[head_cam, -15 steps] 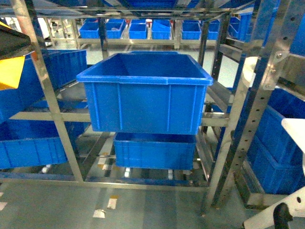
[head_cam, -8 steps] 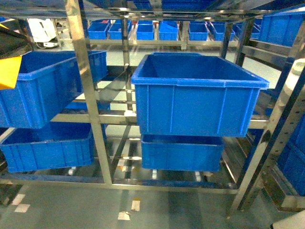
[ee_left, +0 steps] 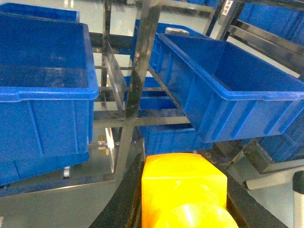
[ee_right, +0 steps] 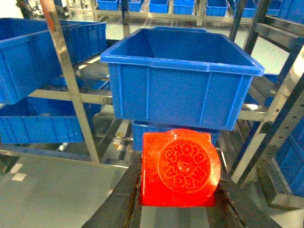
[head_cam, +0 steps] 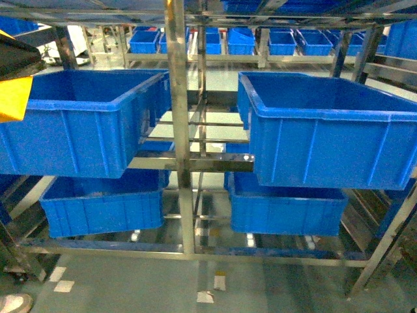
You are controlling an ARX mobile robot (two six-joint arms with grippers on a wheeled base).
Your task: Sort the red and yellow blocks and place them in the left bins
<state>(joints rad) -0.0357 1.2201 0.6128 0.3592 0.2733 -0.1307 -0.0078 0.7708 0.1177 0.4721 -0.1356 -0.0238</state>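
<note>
Two blocks sit nearest to us, each clamped in a pincer. At the bottom centre of the left wrist view, our left pincer (ee_left: 183, 199) is closed on the yellow block (ee_left: 183, 183), whose round stud faces the camera at the lower edge, with dark fingers (ee_left: 118, 204) flanking it on both sides. At the bottom centre of the right wrist view, our right pincer (ee_right: 178, 168) grips the red block (ee_right: 178, 166), its single embossed stud turned toward the lens. In the head view only a corner of the yellow block (head_cam: 13, 98) shows at the left edge, under a dark part of the arm. Beyond the blocks stands a steel rack (head_cam: 179, 130) on a grey floor (head_cam: 130, 283). On its upper shelf we see the left crate (head_cam: 78, 124) to the left of the central post and the right crate (head_cam: 326, 130) to the right, both deep and blue, apart from each other. Below them sit two shallower blue bins (head_cam: 104, 202). Farthest off, along the top of the frame, a row of small blue bins (head_cam: 260, 42) lines another rack.
</note>
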